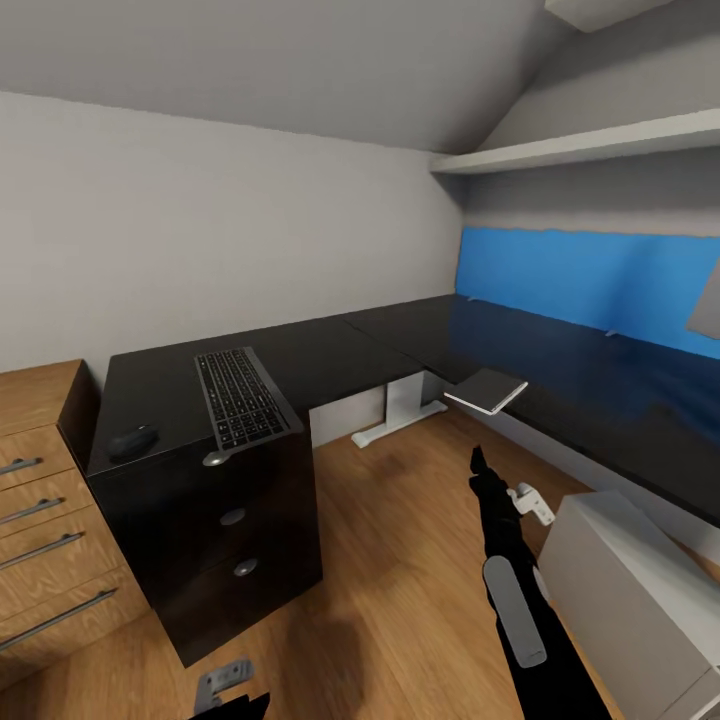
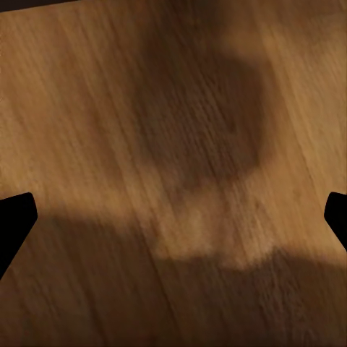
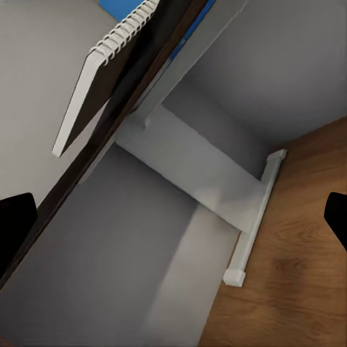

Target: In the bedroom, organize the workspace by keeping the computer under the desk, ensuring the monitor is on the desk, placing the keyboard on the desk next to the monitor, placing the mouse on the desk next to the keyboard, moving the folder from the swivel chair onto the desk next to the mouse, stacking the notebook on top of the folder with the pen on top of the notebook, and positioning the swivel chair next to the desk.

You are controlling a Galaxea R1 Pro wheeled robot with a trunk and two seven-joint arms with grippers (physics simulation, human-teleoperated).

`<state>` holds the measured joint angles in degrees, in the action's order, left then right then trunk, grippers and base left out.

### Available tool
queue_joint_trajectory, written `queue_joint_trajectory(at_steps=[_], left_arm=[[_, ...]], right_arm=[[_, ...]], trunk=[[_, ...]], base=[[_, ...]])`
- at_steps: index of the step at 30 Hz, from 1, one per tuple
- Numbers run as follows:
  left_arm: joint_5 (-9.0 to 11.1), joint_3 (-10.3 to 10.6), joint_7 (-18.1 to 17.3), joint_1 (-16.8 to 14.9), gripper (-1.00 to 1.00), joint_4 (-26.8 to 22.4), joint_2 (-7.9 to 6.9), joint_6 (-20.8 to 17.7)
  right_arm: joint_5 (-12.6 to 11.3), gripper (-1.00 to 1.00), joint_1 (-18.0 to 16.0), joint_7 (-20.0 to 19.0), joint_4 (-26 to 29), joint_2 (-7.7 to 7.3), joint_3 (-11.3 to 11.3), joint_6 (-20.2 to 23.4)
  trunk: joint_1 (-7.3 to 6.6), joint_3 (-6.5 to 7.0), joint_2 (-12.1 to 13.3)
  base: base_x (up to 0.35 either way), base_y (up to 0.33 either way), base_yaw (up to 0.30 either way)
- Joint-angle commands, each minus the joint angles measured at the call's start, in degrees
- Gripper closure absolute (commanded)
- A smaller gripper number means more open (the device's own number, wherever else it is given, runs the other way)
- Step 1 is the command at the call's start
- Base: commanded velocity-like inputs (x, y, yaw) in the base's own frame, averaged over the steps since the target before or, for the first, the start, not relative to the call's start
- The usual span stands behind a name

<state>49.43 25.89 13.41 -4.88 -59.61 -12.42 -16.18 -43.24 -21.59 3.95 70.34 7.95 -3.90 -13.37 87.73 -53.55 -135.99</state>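
So the desk [image 1: 420,345] is the big L-shaped black thing wrapping the corner, blue back panel along the far wall, drawer unit at the near end. The computer [image 1: 640,600] looks like that pale grey box low on the right, standing on the floor just in front of the desk edge, so my guess is it isn't properly tucked under yet. The keyboard [image 1: 243,396] lies on top over the drawers, with the mouse [image 1: 132,441] near it toward the wooden cabinet [image 1: 45,520]. The notebook [image 1: 486,390] hangs half off the desk's inner edge, probably just parked there. Right gripper [image 3: 173,217] points under the desk at the white leg [image 3: 210,188], fingers spread wide, empty; left gripper [image 2: 173,217] is also spread, facing bare floor.
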Motion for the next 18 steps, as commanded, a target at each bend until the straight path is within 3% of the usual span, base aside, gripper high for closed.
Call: queue_joint_trajectory(at_steps=[1, 18], left_arm=[[0.6, 0.2, 0.5, 0.0, -1.0, -0.1, -0.07, 0.0], [0.6, 0.2, 0.6, 0.0, -1.0, -0.1, 0.02, 0.0]], right_arm=[[-0.4, -1.0, 0.0, 0.1, 0.0, 0.03, 0.1, -0.2], [-0.4, -1.0, 0.0, 0.4, 0.0, 0.05, 0.4, -0.2]], trunk=[[-0.01, -0.06, 0.0], [-3.31, 2.64, 6.0]], base=[[0.0, 0.0, 0.0], [0.0, 0.0, 0.0]])
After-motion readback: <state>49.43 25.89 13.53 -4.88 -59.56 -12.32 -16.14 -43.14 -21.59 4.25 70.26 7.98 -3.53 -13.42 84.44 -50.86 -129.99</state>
